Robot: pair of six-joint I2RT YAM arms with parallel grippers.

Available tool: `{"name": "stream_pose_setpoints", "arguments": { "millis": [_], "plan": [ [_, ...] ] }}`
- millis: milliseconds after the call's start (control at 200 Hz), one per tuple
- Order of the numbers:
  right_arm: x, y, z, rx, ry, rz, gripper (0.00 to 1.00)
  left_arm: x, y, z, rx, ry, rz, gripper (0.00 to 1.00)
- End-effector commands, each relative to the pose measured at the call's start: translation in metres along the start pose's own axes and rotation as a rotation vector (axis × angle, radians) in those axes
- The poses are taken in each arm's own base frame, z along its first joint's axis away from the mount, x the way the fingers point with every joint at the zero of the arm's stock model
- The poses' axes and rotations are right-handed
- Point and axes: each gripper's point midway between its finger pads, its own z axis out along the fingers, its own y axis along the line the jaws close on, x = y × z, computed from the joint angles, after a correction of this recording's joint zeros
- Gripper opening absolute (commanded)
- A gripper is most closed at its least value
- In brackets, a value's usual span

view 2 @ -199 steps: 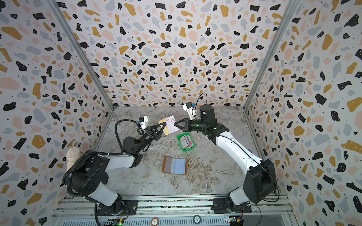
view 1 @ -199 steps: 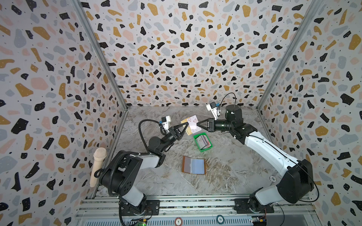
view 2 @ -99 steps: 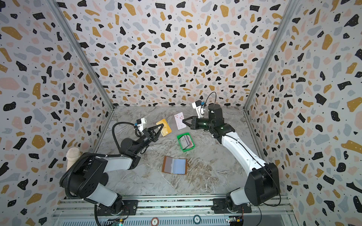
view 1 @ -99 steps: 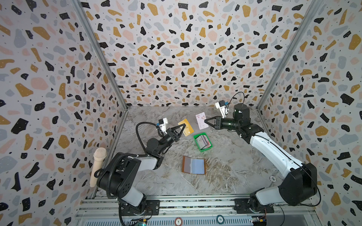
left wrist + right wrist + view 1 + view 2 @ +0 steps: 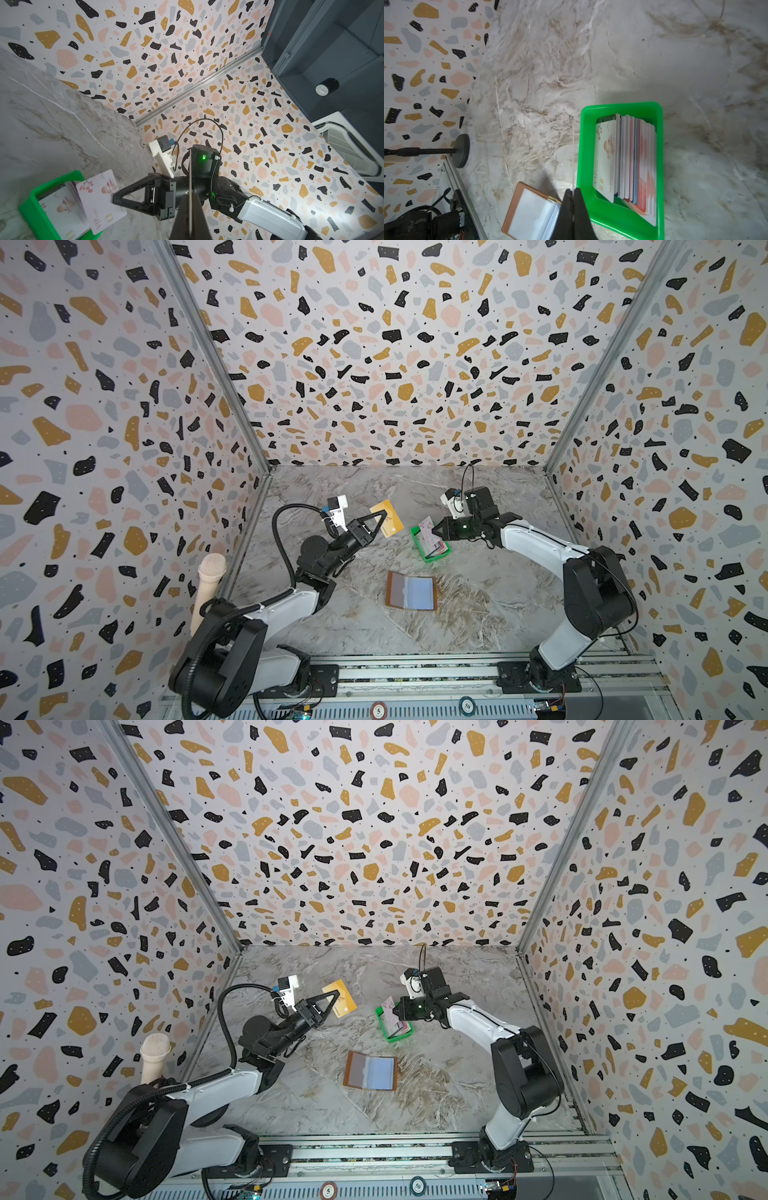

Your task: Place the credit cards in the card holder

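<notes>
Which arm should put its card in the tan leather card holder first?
Probably the left: the left gripper pinches a gold plastic card free in the air, while the right gripper has its white flowery card down at the green plastic tray. The tan leather card holder lies open nearby.

Your top views: high above 6 o'clock rail (image 5: 415, 680), facing 12 o'clock, far. Left wrist faces 3 o'clock, near green tray (image 5: 54, 180). Right wrist looks down toward 7 o'clock, near; shares card holder (image 5: 529, 214) with top views.
</notes>
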Motion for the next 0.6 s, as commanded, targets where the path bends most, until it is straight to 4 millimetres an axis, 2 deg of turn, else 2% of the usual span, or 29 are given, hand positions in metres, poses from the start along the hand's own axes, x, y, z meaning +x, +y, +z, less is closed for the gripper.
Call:
{"name": "stream_pose_setpoints", "arguments": {
  "millis": [0, 255, 385, 516, 596],
  "plan": [
    [-0.01, -0.004, 0.0, 0.041, -0.031, -0.046, 0.0, 0.004, 0.009, -0.006, -0.062, 0.015, 0.074, 0.0],
    [0.011, -0.03, 0.027, 0.155, 0.043, -0.042, 0.0, 0.006, 0.007, -0.01, -0.07, 0.028, 0.089, 0.0],
    [0.012, -0.033, 0.034, 0.171, 0.051, -0.044, 0.0, 0.01, 0.008, -0.012, -0.069, 0.041, 0.091, 0.0],
    [-0.001, -0.012, 0.024, 0.172, 0.02, -0.094, 0.38, 0.015, 0.007, -0.014, -0.064, 0.064, 0.093, 0.0],
    [-0.015, 0.009, 0.006, 0.138, -0.031, -0.119, 0.45, 0.018, 0.007, -0.016, -0.059, 0.076, 0.098, 0.0]
  ]
}}
